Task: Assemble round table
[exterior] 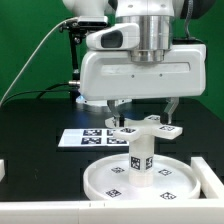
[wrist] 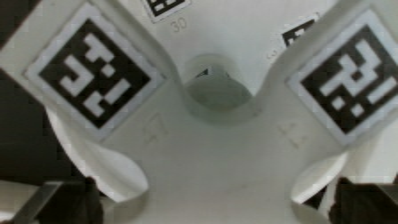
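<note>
The large rimmed round disc (exterior: 105, 180) lies on the black table at the front. The short cylindrical leg (exterior: 140, 160) stands upright on its middle. The cross-shaped base (exterior: 147, 128) rests on top of the leg, its tagged arms spread out. My gripper (exterior: 143, 112) is lowered around the base and is open, one finger (exterior: 116, 108) on each side and the base between them. In the wrist view the base (wrist: 196, 150) fills the frame, with two tagged arms and the leg below showing in the notch between them. The dark fingertips (wrist: 63, 200) show at the corners of the gripper (wrist: 210, 205).
The marker board (exterior: 80, 138) lies flat behind the disc, toward the exterior view's left. White barrier pieces stand along the table's front edge (exterior: 40, 212) and at the exterior view's right (exterior: 207, 172). A green screen closes the back.
</note>
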Controlling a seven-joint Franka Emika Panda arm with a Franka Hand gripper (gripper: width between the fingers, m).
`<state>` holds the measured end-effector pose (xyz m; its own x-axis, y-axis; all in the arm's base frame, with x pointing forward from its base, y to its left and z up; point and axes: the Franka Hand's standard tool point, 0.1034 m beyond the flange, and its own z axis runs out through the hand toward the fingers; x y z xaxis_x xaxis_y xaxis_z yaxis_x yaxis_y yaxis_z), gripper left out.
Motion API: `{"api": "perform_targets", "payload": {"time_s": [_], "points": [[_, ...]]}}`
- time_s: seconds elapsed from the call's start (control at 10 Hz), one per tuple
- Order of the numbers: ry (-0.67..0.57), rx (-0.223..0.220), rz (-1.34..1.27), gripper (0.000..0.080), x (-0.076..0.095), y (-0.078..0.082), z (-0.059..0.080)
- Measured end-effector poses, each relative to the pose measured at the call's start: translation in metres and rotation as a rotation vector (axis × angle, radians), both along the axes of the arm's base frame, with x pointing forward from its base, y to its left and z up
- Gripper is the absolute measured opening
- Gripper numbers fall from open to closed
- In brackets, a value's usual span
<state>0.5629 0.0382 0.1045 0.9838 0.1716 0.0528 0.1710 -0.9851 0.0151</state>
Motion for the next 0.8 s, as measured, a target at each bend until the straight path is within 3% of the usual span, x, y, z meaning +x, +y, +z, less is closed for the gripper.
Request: {"api": "perform_targets", "payload": {"time_s": [0.5,0.7,0.8], "points": [[0.01,-0.002,-0.032,0.0649,-0.0019,0.0007,-0.0041],[0.009,0.0,-0.063,0.0439,-0.0019,0.0007,-0.0041],[0.009,0.001,-0.076,0.0439,-0.0019,0.0007,-0.0042]]}}
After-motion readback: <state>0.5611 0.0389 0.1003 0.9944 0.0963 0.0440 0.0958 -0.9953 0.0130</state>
